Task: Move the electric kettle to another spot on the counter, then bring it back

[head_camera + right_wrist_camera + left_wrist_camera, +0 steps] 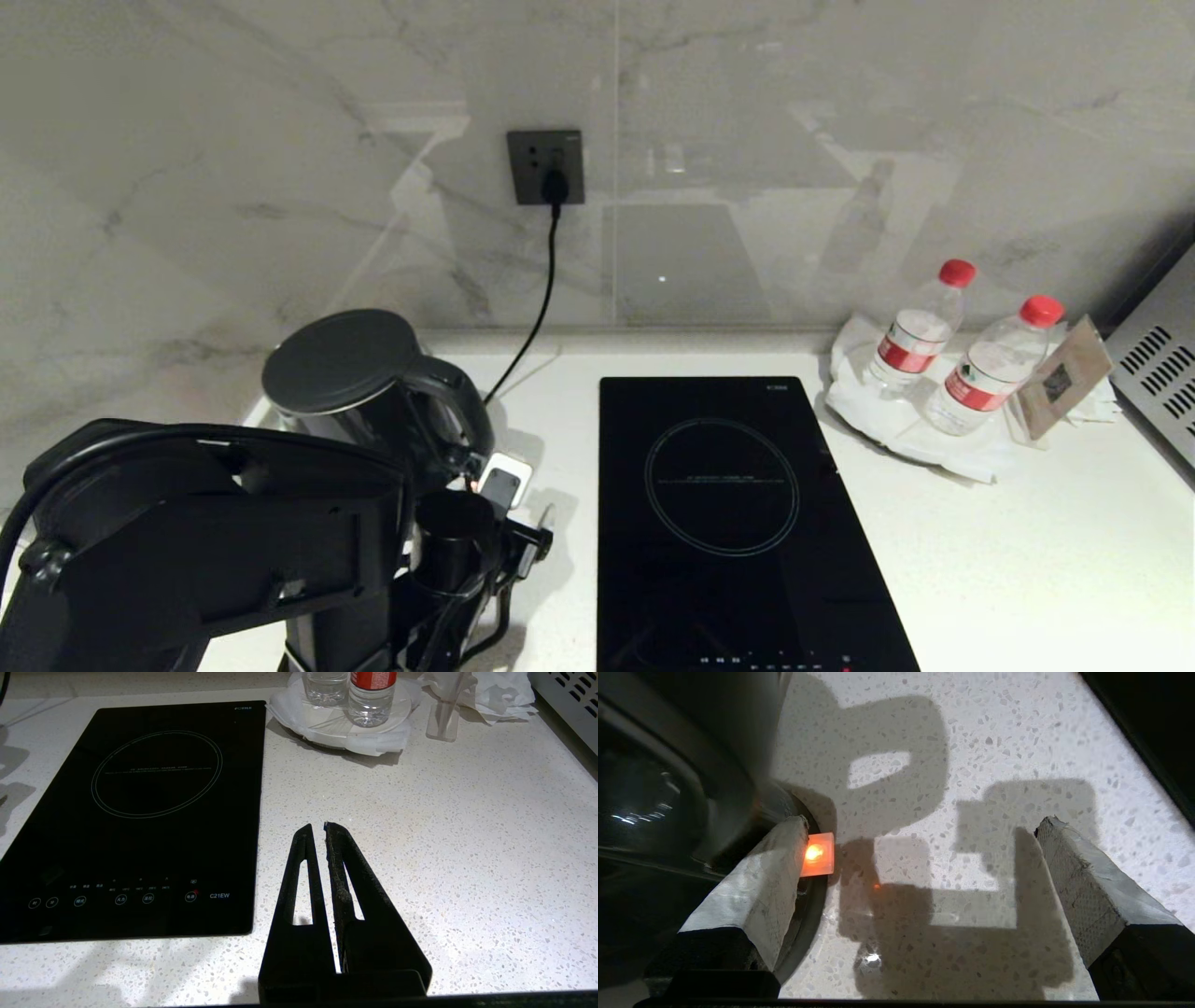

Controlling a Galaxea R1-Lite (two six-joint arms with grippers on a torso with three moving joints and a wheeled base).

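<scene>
Electric kettle (350, 373) stands upright at the back left corner of the counter (1027, 560), near the wall, lid shut, loop handle facing right toward the cooktop. Its cord (544, 280) runs up the wall to a dark socket (546, 166).

Left gripper (920, 858) hangs low over the counter just in front of and right of the kettle's foot, fingers spread wide, nothing between them, only bare speckled stone and shadows. One padded finger (756, 891) sits right beside the kettle's lower edge, next to a small glowing orange light (817, 854); contact with the kettle can't be told. The other finger (1087, 891) is well clear, over open counter. In the head view the left arm (205, 551) covers the front left of the counter and hides the lower part of the kettle's body.

Right gripper (324, 828) is parked above the counter's front area, right of the cooktop, fingers pressed together, holding nothing.

Black induction cooktop (738, 523) is set in the middle of the counter, stopping short of the front edge. Toward the back right corner, two water bottles (920, 327) with red caps stand on a white plate (887, 420), small card stand (1064, 378) just beside them. Metal vented appliance (1162, 373) at the right edge.
</scene>
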